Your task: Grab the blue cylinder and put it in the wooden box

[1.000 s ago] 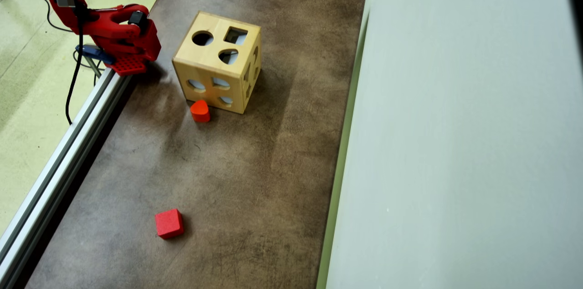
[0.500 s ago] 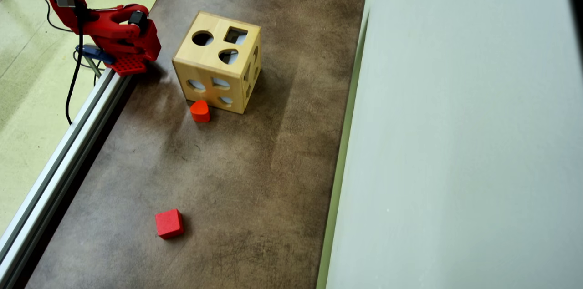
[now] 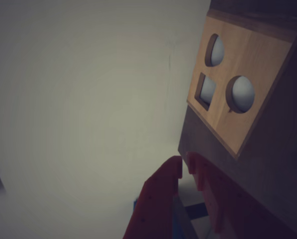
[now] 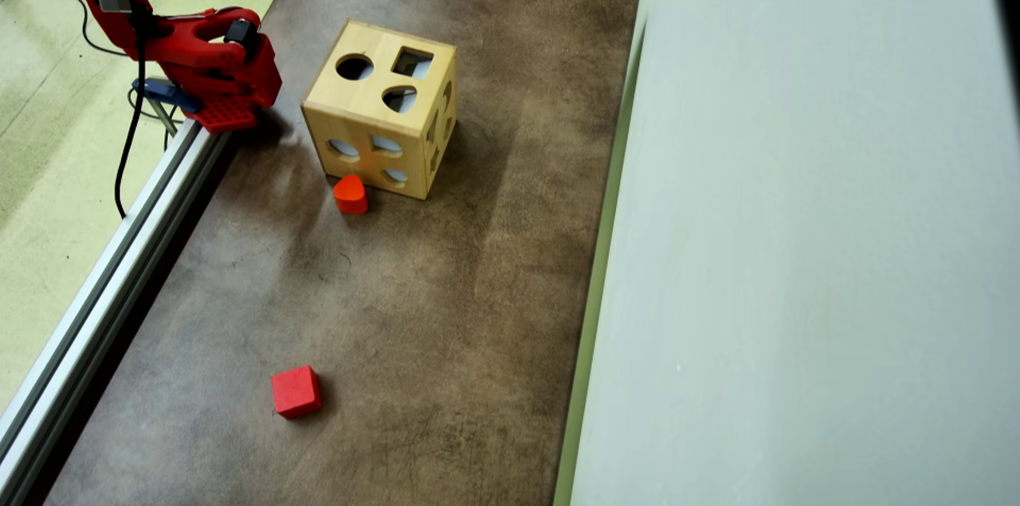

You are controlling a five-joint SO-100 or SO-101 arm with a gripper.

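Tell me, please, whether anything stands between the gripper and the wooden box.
Nothing visible does. In the wrist view the wooden box is off to the gripper's upper right. In the overhead view, the red rounded block sits by the box's lower side, the red cube far off. No blue cylinder shows.

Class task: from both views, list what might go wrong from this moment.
No blue cylinder shows in either view; only the red cube and red-orange block lie on the table, so the arm may grab the wrong piece. That block sits right by the wooden box; reaching there might nudge the box. The claw looks shut, so it must open first.
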